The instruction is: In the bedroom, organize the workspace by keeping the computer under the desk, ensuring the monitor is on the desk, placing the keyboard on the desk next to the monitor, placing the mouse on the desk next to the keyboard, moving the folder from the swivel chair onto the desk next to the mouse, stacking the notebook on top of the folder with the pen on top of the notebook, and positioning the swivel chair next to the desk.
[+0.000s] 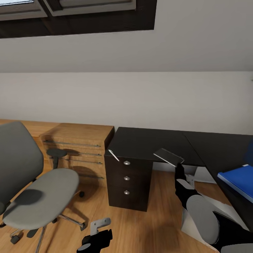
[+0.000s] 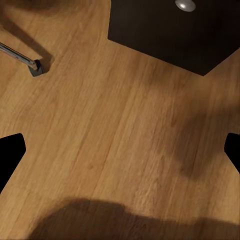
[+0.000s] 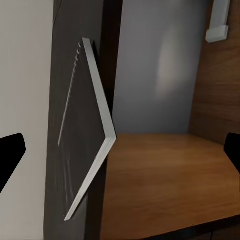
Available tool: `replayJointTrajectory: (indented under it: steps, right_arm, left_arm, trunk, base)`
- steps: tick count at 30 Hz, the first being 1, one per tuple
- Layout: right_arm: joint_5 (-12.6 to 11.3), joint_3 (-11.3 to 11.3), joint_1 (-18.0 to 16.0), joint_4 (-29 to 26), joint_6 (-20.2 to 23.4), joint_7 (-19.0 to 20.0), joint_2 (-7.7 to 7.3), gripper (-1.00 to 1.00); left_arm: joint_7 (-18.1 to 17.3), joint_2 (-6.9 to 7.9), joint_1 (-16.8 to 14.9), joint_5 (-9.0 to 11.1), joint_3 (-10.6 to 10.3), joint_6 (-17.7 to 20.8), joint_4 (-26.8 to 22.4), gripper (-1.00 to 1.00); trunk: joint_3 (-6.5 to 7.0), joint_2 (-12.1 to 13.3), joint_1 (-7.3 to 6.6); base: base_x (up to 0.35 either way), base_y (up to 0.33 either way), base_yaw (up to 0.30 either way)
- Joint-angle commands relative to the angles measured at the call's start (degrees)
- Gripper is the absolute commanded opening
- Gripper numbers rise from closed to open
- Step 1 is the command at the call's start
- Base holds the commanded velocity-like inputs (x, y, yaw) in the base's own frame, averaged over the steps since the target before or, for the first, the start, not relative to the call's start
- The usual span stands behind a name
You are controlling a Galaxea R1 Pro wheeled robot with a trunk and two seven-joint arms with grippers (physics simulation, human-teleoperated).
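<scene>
right claw (image 1: 180,170) spread near the notebook (image 1: 169,157) overhanging the desk (image 1: 147,142) edge, folder (image 1: 239,179) partly cut off

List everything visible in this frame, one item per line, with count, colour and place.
desk: one, black top, against the wall, three silver-knobbed drawers
notebook: one, dark grey, on the desk's front edge, overhanging
pen: one, silvery, on the desk's corner above the drawers
folder: one, blue, on the desk's right wing
swivel chair: one, grey, left, on the wood floor
cabinet: one, light wood, left of the desk
left gripper: low, over the floor, open
right gripper: below the notebook, open
</scene>
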Motion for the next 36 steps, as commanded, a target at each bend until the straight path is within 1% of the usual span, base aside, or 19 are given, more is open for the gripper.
replayJointTrajectory:
  steps: [1,13,22,36]
  right_arm:
    - [-0.6,0.0,-0.1,0.1,-0.2,0.4,-0.01,1.00]
    - [-0.6,0.1,-0.1,0.1,-0.1,0.4,0.01,1.00]
    - [-0.6,0.2,-0.1,0.0,-0.2,0.4,0.07,1.00]
    - [-0.6,0.2,-0.1,0.0,-0.1,0.4,0.06,1.00]
  left_arm:
    - [0.4,0.05,-0.1,0.3,-0.1,0.1,-0.1,1.00]
    - [0.4,0.05,-0.1,0.3,-0.2,0.1,0.0,1.00]
    - [0.3,-0.02,-0.1,0.3,-0.3,0.1,0.0,1.00]
    - [0.3,-0.03,-0.1,0.3,-0.3,0.1,0.1,1.00]
  trunk:
    - [-0.06,0.0,0.01]
    - [-0.06,0.0,0.01]
    - [-0.06,0.0,0.01]
    - [-0.06,0.0,0.01]
  base:
    - [0.121,0.000,0.000]
    - [0.036,0.000,0.000]
    - [0.137,0.000,0.000]
    - [0.012,0.000,0.000]
